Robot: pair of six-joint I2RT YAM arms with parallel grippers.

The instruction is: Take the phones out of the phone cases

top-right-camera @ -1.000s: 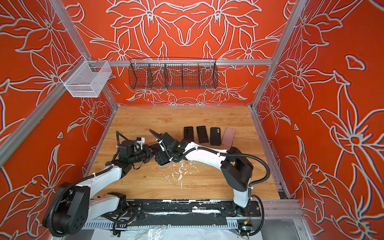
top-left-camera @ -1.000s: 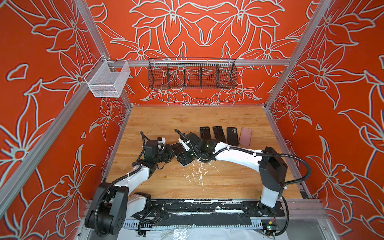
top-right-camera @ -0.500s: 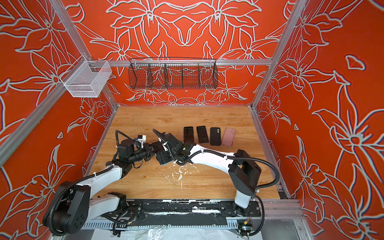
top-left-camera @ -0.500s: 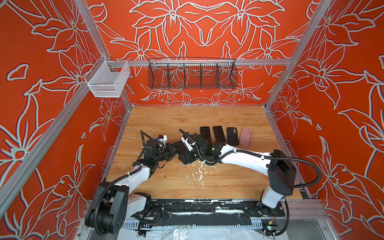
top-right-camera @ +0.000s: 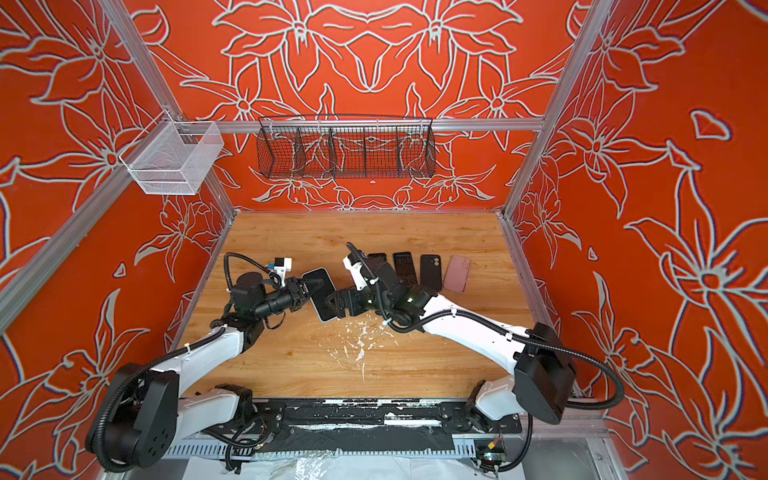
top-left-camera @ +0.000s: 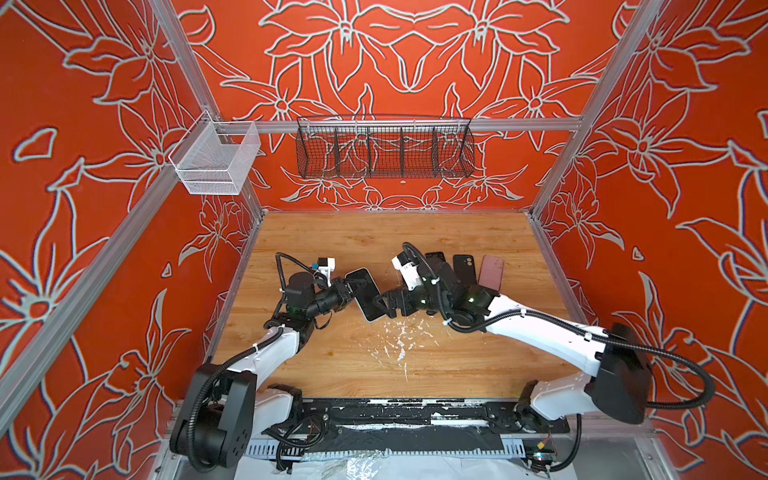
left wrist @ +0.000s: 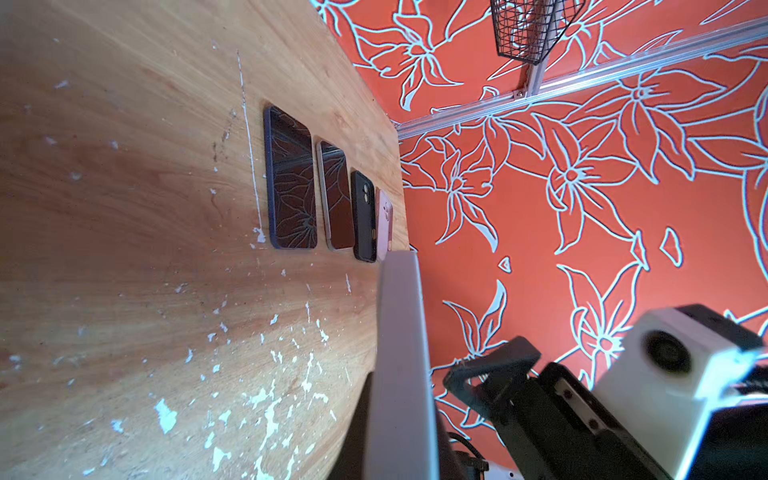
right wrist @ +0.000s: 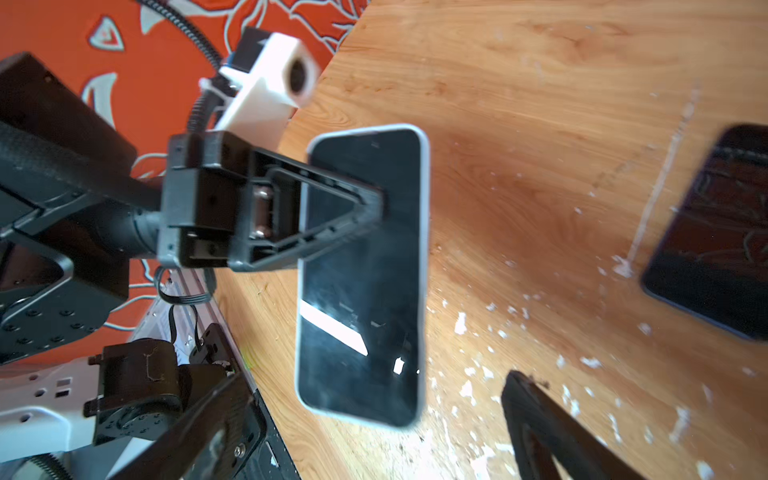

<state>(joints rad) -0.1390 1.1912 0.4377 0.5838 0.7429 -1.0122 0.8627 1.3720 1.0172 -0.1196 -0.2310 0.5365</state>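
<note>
Bottom edge first, in both top views: the black base rail, scuffed white, with two white-and-black arms reaching up-frame from it. Then the worktop, a matt board of pale wood grain, peppered with white flecks just below centre.

At centre, the left gripper comes in from the left. Its fingers pinch the phone across the upper part of its glossy black screen. The phone is a rounded slab with a pale rim, held tilted and up off the wood. Whether that rim is the phone case, I cannot tell.

Facing it from the right is the right gripper. Its fingers are spread wide to either side of the phone's lower end, touching nothing I can see.

Just behind that wrist, a row lies flat on the wood: a dark-framed handset, a silver-edged handset, a black case with a camera cut-out, and a pink case. The right arm covers part of the row.

Far side: orange walls with white flower outlines and aluminium frame bars. A black wire basket hangs centre-top, a white mesh basket upper left.
</note>
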